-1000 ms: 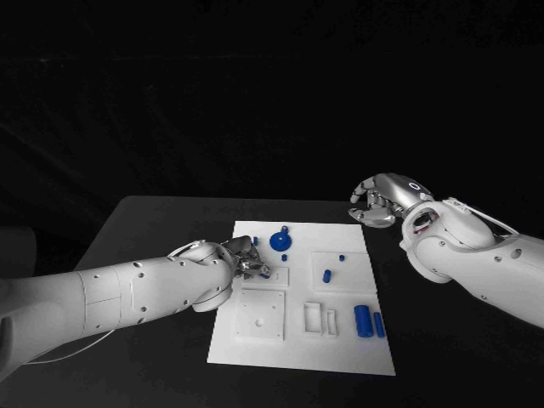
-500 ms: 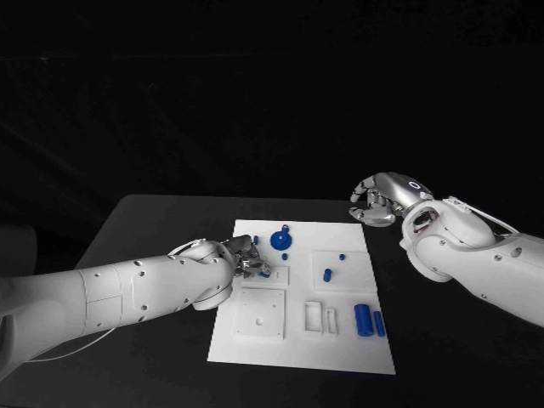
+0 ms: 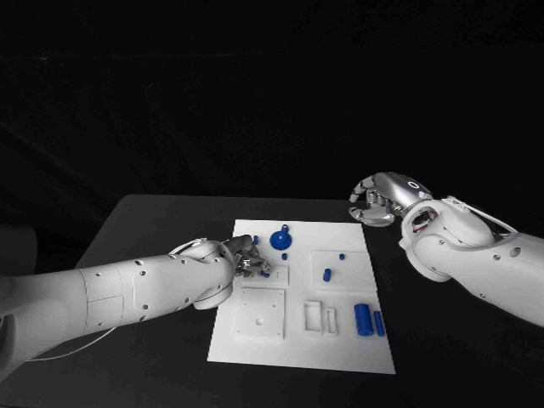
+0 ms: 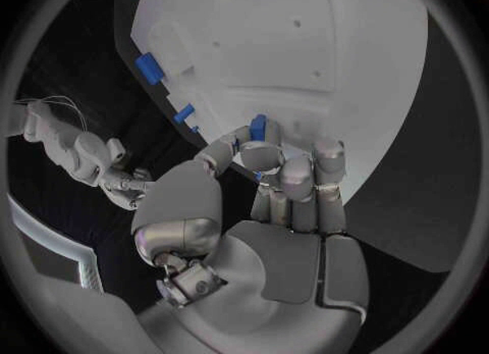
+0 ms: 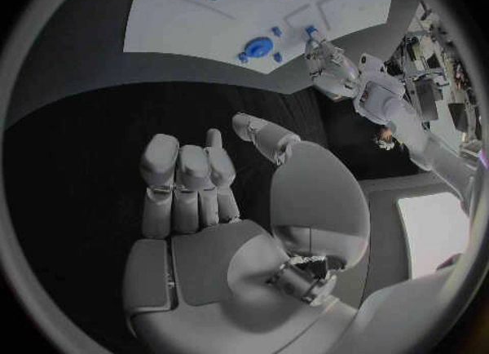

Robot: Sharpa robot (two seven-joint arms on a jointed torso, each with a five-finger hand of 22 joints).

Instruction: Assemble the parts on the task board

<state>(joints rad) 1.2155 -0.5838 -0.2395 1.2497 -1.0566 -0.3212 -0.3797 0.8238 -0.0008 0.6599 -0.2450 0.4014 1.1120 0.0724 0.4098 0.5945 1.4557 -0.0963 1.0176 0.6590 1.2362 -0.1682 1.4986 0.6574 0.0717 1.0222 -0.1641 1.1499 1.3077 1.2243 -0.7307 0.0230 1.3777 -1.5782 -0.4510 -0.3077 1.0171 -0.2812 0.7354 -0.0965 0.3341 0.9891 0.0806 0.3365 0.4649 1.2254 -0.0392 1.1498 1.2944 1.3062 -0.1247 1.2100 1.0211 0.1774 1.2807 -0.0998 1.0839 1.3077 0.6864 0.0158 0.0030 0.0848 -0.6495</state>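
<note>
The white task board (image 3: 346,348) lies mid-table. My left hand (image 3: 246,259) hovers at the board's left edge and pinches a small blue part (image 4: 257,128) between thumb and fingers, close over the board's surface (image 4: 337,60). My right hand (image 3: 380,200) hangs beyond the board's far right corner with its fingers (image 5: 183,179) curled in and nothing in them. On the board lie a round blue disc part (image 3: 280,240), a small blue peg (image 3: 255,240), an oblong blue piece (image 3: 327,274) and two blue cylinders (image 3: 364,320) near the right edge.
White raised fixtures (image 3: 261,313) and slotted blocks (image 3: 321,318) stand on the board's near half. Black table (image 3: 150,229) surrounds the board on both sides. The right wrist view shows the board (image 5: 194,32), the blue disc (image 5: 259,46) and my left hand (image 5: 324,59).
</note>
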